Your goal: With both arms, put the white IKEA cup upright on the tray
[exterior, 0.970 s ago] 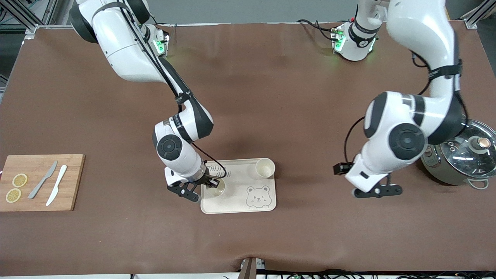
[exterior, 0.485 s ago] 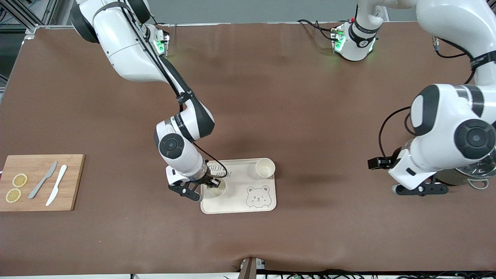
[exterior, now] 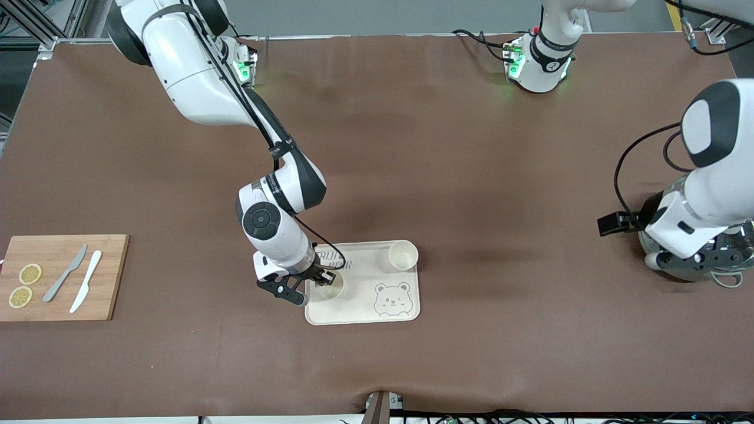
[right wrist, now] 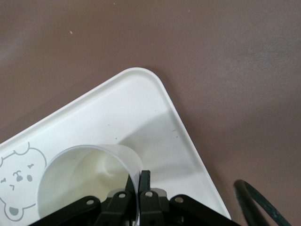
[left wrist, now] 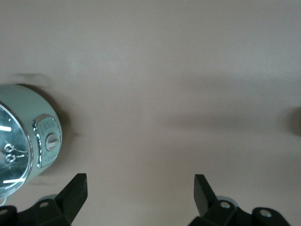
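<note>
A white cup (exterior: 331, 284) stands upright on the cream bear tray (exterior: 377, 315), at the corner toward the right arm's end. My right gripper (exterior: 320, 278) is shut on this cup's rim. In the right wrist view the fingertips (right wrist: 145, 176) pinch the thin wall of the cup (right wrist: 80, 183) over the tray (right wrist: 136, 103). A second white cup (exterior: 403, 255) stands upright at the tray's corner farther from the front camera. My left gripper (exterior: 707, 259) is open and empty, over the pot at the left arm's end; its own view shows the gripper (left wrist: 140, 188) above bare table.
A pale green pot with a glass lid (exterior: 741, 250) sits under the left arm, and its side shows in the left wrist view (left wrist: 23, 136). A wooden cutting board (exterior: 112, 277) with two knives and lemon slices lies at the right arm's end.
The left arm has swung away from the tray toward its end of the table and now hangs over the pot. The right gripper has stayed at the cup on the tray.
</note>
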